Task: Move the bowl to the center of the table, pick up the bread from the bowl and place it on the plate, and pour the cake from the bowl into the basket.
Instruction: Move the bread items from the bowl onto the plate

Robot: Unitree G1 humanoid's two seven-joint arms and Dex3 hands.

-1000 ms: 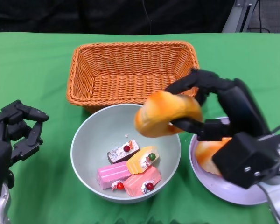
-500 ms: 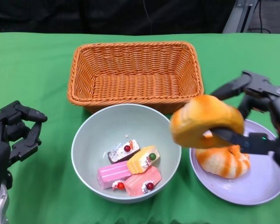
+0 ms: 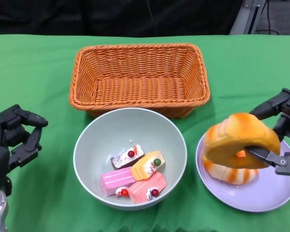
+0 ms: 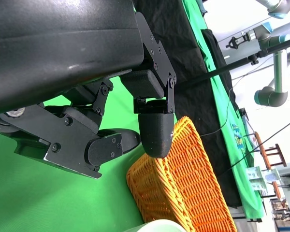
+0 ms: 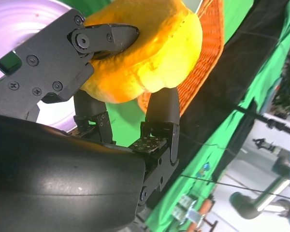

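While the right hand [image 3: 280, 137] pinches the bread [image 3: 239, 140] just over the plate [image 3: 270, 193], above another loaf | bread looks soft, light; hold it across its thickness, gently | left hand [image 3: 14, 140] empty, fingers loosely curled | since a second ago bread carried from above bowl [image 3: 87, 145] to plate; cakes [image 3: 137, 176] unmoved.

one basket [image 3: 139, 77], one bowl [image 3: 93, 140], one plate [image 3: 261, 193], two breads: bread in hand [image 3: 239, 140] and bread on the plate [image 3: 229, 175]; four cake pieces [image 3: 135, 171] in the bowl.
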